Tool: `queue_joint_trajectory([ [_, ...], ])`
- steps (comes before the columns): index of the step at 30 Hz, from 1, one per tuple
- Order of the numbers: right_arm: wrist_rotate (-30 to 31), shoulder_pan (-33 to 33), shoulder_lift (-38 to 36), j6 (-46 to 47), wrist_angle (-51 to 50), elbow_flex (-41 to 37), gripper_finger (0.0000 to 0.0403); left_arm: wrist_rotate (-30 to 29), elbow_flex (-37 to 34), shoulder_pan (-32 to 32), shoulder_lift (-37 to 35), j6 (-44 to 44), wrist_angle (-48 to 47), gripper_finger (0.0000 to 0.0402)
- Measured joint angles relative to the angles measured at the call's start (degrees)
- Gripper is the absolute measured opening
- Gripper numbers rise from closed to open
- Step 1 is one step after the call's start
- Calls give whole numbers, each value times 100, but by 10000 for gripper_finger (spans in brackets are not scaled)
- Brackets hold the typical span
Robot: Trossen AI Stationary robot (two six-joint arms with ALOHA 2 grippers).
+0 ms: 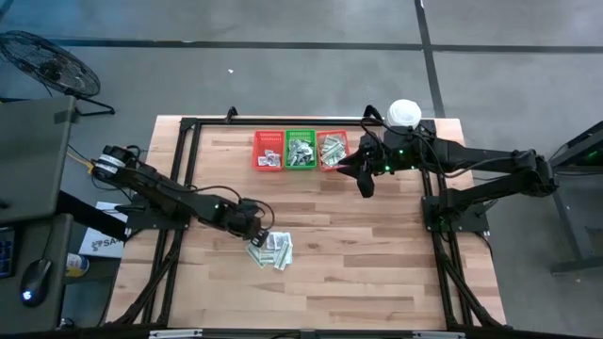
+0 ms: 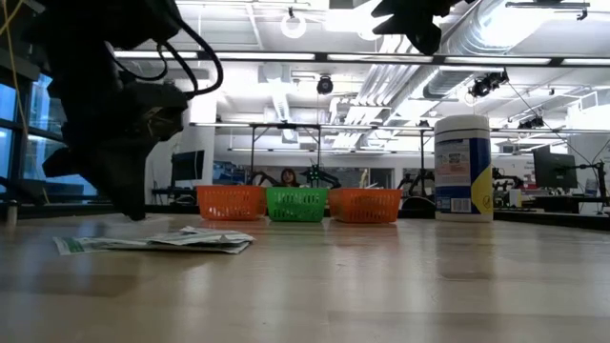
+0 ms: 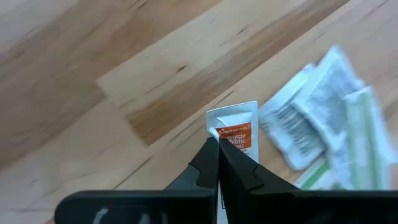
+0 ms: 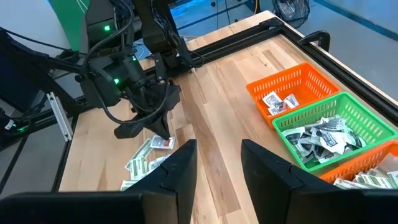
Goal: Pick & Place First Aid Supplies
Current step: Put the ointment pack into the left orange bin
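Left wrist view: my left end effector [image 3: 217, 138] pinches an orange-print packet [image 3: 239, 132]; I'd lift straight, then head toward twelve o'clock

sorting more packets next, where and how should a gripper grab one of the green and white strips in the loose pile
Probably by a free end. The green-and-white strips lie flat on the table, overlapping the white packets, so only edges offer purchase. Come straight down from above with the jaws across the strip's narrow width, at the pile's outer rim. The left gripper holds its orange-print packet pinched by an edge like that.
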Motion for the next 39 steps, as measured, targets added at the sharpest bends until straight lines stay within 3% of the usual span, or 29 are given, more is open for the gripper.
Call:
queue_joint_trajectory([
  [6, 55, 0, 0, -2, -11, 0, 119, -47, 11, 0, -236, -115, 3, 0],
  [12, 70, -41, 0, -66, -100, 0, 119, -471, 11, 12, -574, -263, -119, 0],
  [17, 70, -198, 0, -105, -282, -1, 119, -602, 13, 388, -929, -162, -138, 0],
  [23, 67, -330, 0, -109, -273, -2, 119, -604, 15, 1290, -1246, 497, -110, 0],
  [39, 417, -420, 0, -89, -257, -1, 119, 197, 181, 4183, -1331, 2302, 959, 0],
])
